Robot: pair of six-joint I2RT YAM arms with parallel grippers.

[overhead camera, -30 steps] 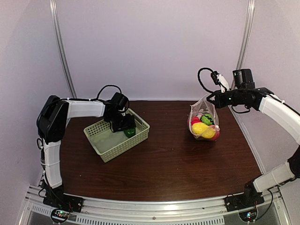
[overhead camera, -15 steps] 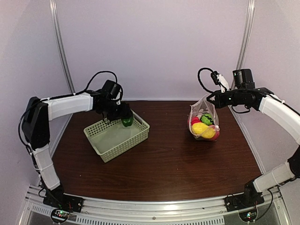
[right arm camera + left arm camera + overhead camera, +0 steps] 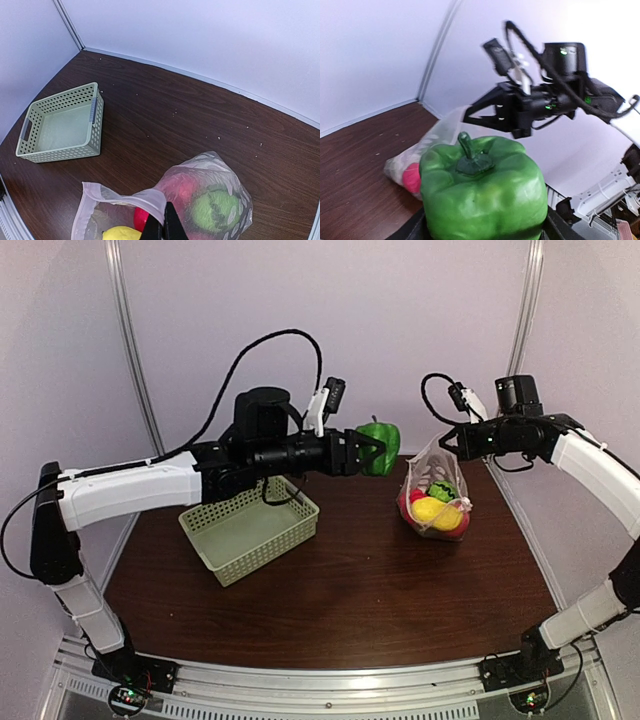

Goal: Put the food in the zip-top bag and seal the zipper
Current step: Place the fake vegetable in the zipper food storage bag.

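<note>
Pale lilac walls [image 3: 330, 330] on three sides, with a dark brown wooden table [image 3: 340, 590] underneath.

On the left: stretched out long and almost level from the shoulder, with a white forearm and a black wrist, reaching across toward the right side. At its tip, the left end effector [image 3: 372, 452], clenched on a green bell pepper [image 3: 390, 438]. Grips the pepper by both flanks, stem upward, high above the table. Behind and below that end effector, well apart from it: a pale green lattice basket [image 3: 250, 530] sitting on the table. Just ahead of it and slightly lower: the zip-top bag [image 3: 432, 502], close to the pepper but not touching.

On the right: bent sharply at the elbow, rising from the near edge, then angling inward with the wrist pointing left. Right end effector [image 3: 447, 444] pinched fully closed on the bag's upper rim, so that the bag hangs down from the fingers. The bottom of the bag rests on the table. Beneath those closed fingers, inside the clear plastic: a yellow piece [image 3: 120, 233], a red round fruit [image 3: 175, 189] and a round green piece with dark stripes. Beside the right end effector, on the side facing the pepper: the zipper [image 3: 120, 196], unsealed, with the mouth sagging open.
</note>
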